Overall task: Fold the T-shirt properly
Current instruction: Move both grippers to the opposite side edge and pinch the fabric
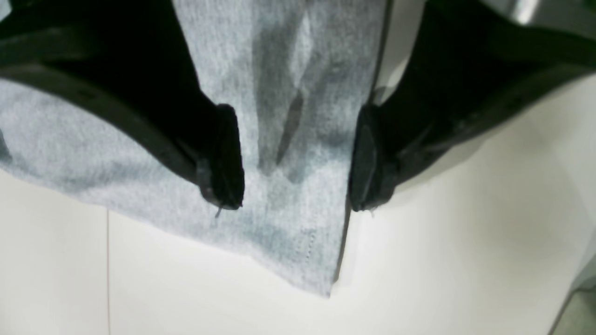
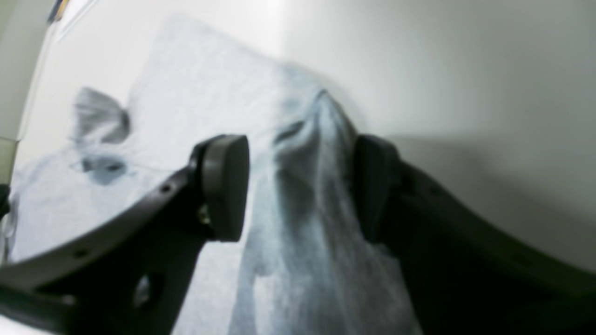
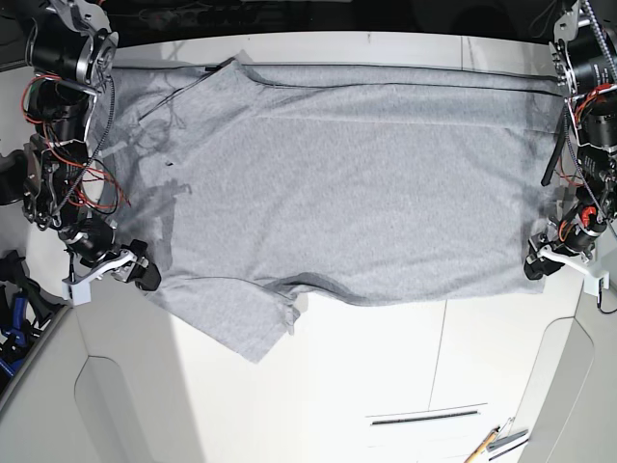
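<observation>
Shirt (image 3: 357,183) lies spread flat across table (image 3: 386,367). Our left gripper (image 1: 296,160) at 3 o'clock, fingers apart, straddles hem corner, nothing pinched. Right gripper (image 2: 300,186) at 9 o'clock, parted around raised ridge. We'd close both together, grab edges evenly, lift level.

bright even overhead light; right wrist view blurred.

I see a white table (image 3: 386,367) with thin panel seams. Near its front edge lie a yellow-handled tool (image 3: 485,444) and a dark slot (image 3: 422,417).
</observation>
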Controlling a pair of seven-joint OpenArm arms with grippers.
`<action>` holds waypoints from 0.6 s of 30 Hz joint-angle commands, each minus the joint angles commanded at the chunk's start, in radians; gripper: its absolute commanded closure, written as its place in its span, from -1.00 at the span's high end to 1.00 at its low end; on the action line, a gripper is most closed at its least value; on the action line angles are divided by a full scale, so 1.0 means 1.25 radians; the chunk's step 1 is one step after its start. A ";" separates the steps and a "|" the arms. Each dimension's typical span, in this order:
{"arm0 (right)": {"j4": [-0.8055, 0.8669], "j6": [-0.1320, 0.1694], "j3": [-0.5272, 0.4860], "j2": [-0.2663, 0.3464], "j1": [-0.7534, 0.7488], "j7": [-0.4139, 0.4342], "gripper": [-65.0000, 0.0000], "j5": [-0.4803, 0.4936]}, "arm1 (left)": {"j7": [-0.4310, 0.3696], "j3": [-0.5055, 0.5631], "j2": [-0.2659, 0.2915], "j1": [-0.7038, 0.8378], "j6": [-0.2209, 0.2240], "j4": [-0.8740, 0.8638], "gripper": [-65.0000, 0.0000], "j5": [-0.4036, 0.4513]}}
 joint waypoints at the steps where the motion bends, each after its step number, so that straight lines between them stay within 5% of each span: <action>1: 0.000 0.000 0.000 -0.001 0.000 0.000 0.08 0.000 | 0.000 0.000 0.000 0.000 -0.004 0.000 0.22 -0.002; 9: 0.000 0.000 0.000 0.000 0.000 0.000 0.07 0.000 | -0.003 0.000 0.000 -0.012 -0.003 0.000 0.21 -0.002; 11: 0.000 0.000 0.000 0.000 0.000 0.000 -0.09 0.000 | -0.002 0.000 0.000 -0.023 -0.003 0.000 0.17 -0.001; 16: 0.000 0.000 0.000 0.000 0.000 0.001 -0.90 -0.014 | -0.002 0.004 0.000 -0.031 -0.003 0.000 -0.54 0.001; 18: 0.000 0.000 0.000 0.000 0.000 0.000 -1.00 -0.016 | -0.002 0.012 0.000 -0.030 -0.003 0.000 -0.82 0.002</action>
